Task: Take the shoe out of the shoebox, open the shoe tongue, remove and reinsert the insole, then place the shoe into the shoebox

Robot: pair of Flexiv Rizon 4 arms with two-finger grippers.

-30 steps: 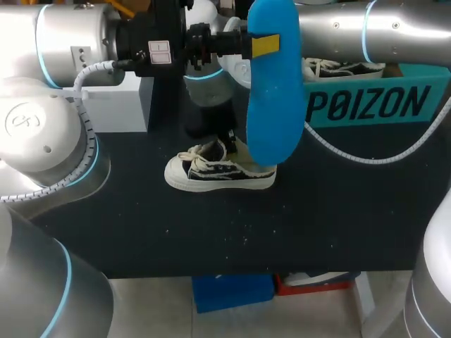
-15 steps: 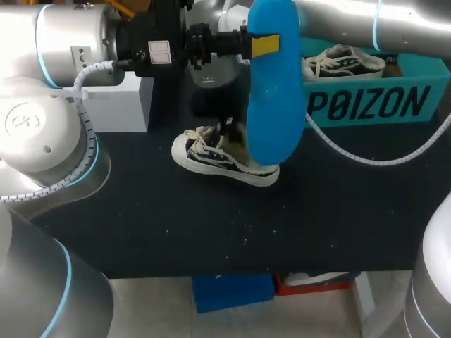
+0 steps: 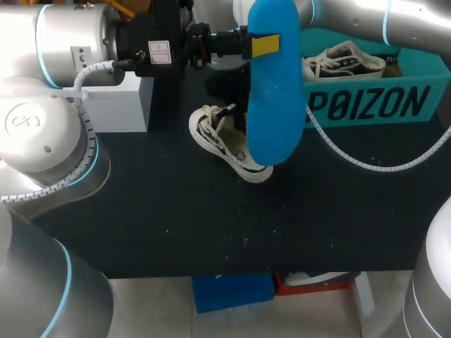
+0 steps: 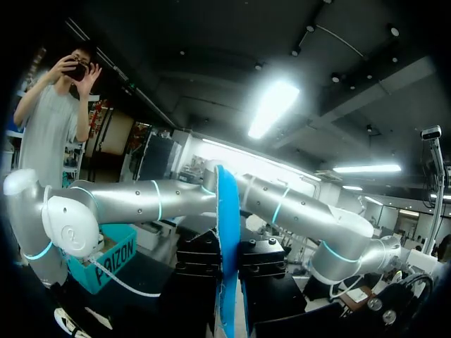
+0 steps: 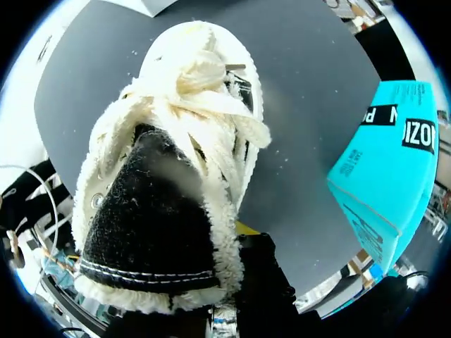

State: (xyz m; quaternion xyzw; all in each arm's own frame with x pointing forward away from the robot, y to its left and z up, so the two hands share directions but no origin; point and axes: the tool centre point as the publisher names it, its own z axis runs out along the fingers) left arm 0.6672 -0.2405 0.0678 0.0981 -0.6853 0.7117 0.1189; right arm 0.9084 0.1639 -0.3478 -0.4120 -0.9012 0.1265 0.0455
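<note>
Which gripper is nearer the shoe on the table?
Right. The right gripper sits at the shoe, on its collar; the left gripper holds the insole up above it.

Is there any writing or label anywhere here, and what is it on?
On the shoebox: one word in big dark capitals along its teal side, a brand name, not read out.
On the left arm: a white label at its wrist, print too small to read.
On the insole and the shoe: no readable print.
</note>
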